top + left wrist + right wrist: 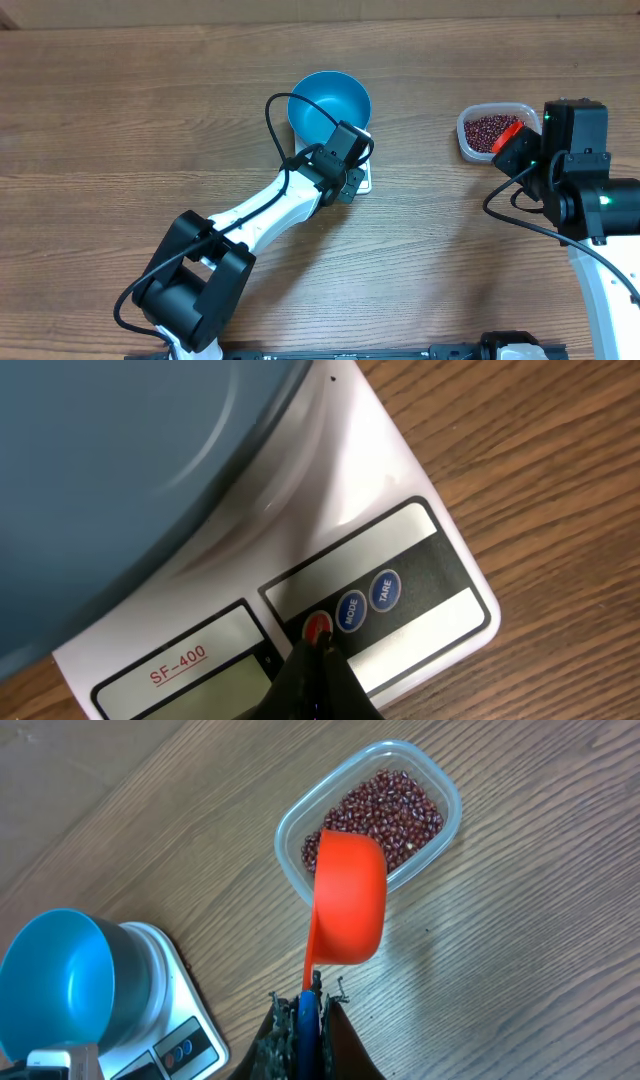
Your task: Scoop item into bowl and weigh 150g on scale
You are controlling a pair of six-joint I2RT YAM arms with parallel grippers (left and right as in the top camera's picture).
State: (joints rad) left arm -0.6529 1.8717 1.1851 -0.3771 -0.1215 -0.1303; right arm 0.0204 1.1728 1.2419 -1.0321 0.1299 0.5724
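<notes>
Wooden bench [120, 110] carries a white scale [400, 470] with the blue bowl [330, 100] seated on it; beans [385, 805] lie in the clear tub [445, 795], well apart. Left fingers [312, 680], closed, touch the red button [316, 626] (not TARE): an untared bowl would falsify the reading. Right fingers [335, 1045] clamp the orange scoop [350, 900] over the tub; carrying could spill beans. Legible: SF-400, MODE, TARE

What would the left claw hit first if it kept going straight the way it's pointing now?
The red button on the scale, beside the MODE button. The shut left claw has its tip right at that button; whether it touches is unclear.
</notes>
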